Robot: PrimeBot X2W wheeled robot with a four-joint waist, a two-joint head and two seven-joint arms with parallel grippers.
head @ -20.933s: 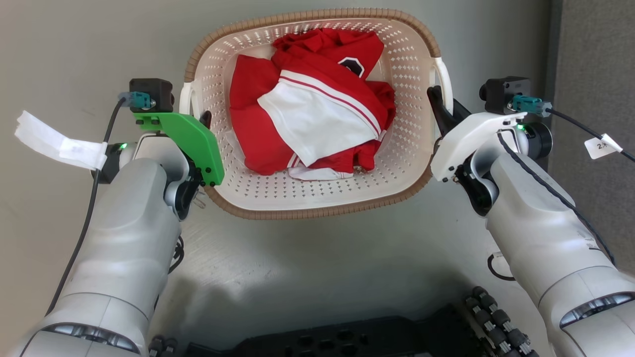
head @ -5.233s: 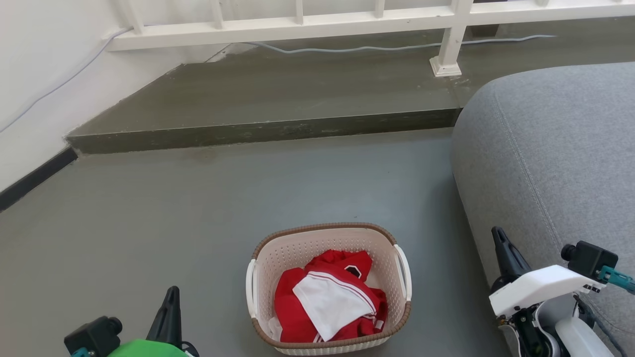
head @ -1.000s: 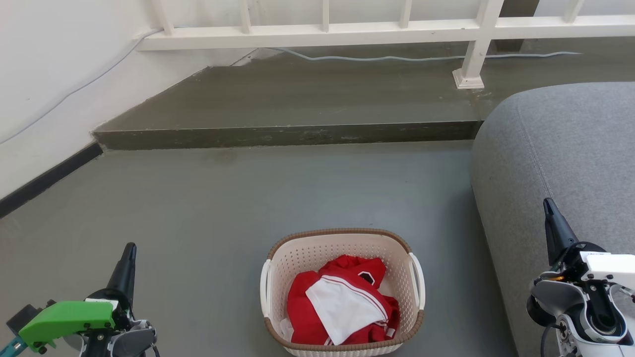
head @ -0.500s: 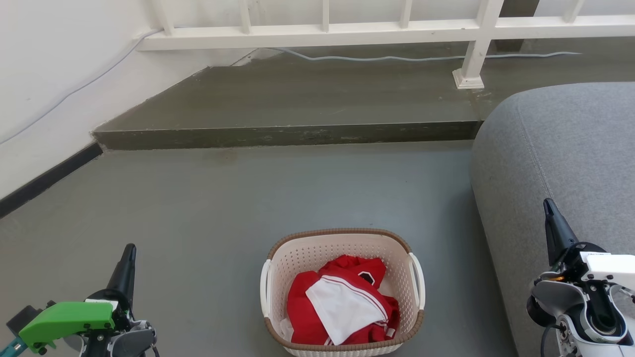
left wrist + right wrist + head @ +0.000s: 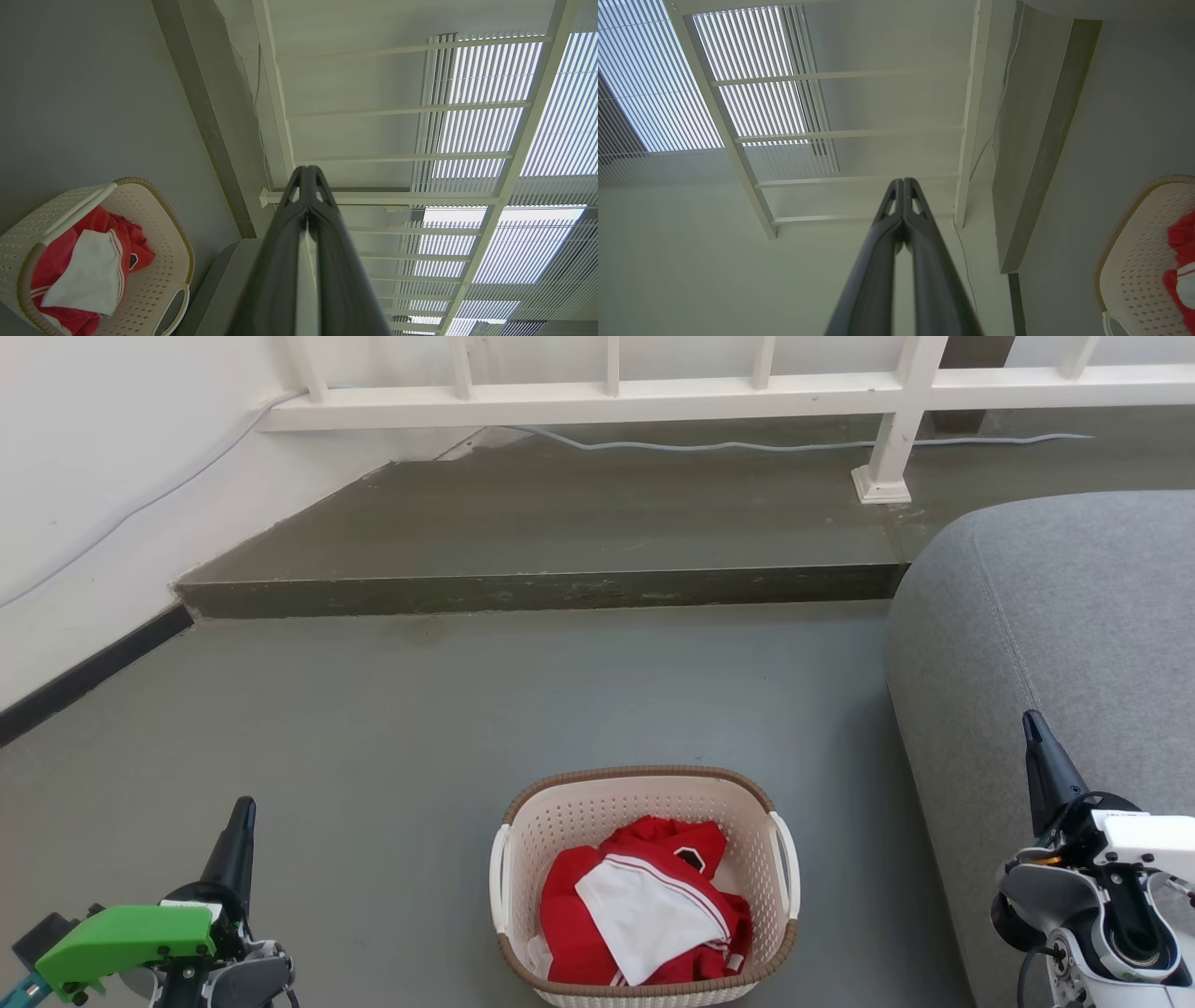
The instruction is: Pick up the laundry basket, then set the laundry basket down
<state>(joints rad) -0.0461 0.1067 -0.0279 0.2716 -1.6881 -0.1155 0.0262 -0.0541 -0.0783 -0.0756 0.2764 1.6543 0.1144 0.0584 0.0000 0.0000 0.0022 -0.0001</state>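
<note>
Cream-white perforated plastic laundry basket with brown woven-look rim (image 5: 642, 772) stands on the grey floor (image 5: 420, 728) at lower centre of the head view, containing red and white garments (image 5: 644, 896); left gripper (image 5: 245, 803), lower left, and right gripper (image 5: 1030, 721), lower right, are well apart from it, each with fingers pressed together on nothing.

Left of laundry basket (image 5: 642, 771): open grey floor (image 5: 373, 737), wide passage.
Right side: narrow floor strip, then grey sofa (image 5: 1055, 616) blocking.
Far side: bare floor up to raised step (image 5: 541, 590) and white railing (image 5: 653, 394).
Far left: white wall (image 5: 93, 476) closing the floor.
</note>
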